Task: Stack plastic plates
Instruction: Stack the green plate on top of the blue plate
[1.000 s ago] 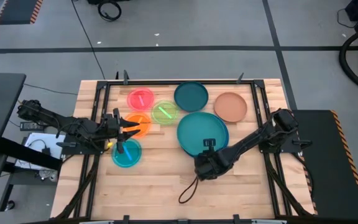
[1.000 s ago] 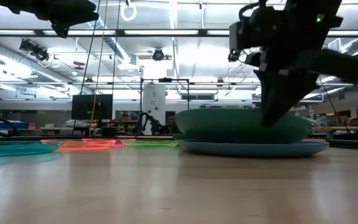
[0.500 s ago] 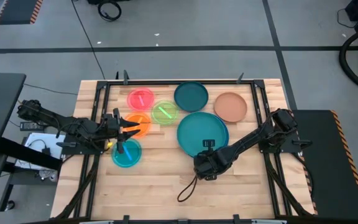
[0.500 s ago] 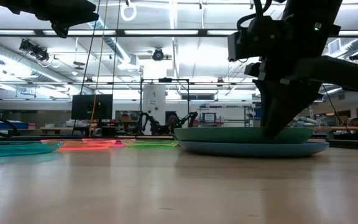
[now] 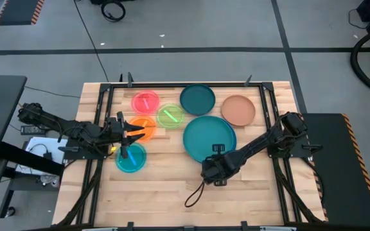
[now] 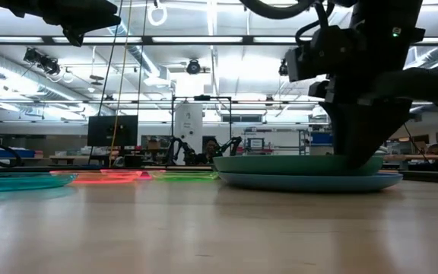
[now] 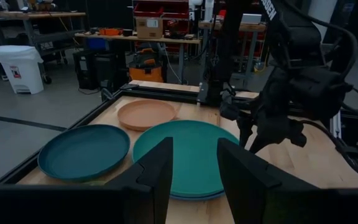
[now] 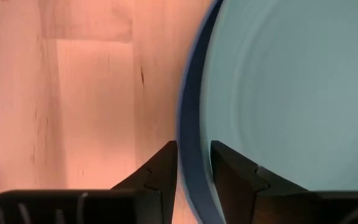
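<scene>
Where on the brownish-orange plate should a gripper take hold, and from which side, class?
Probably by its raised rim: the brownish-orange plate lies flat on the table, so only the edge gives the fingers something to pinch. Come from above on the side facing the right gripper, away from the dark teal plate.

A large round teal plastic plate (image 5: 209, 136) lies flat right of the frame's centre, stacked on a large blue plastic plate (image 5: 232, 142) whose rim peeks out at its right edge. Above it sits a medium dark teal plate (image 5: 197, 99), with a brownish-orange plate (image 5: 238, 110) to its right. At centre left lie four small translucent plates: pink-red (image 5: 145, 102), green (image 5: 170, 116), orange (image 5: 144, 129) and, lowest, cyan (image 5: 131, 158), all flat.
</scene>
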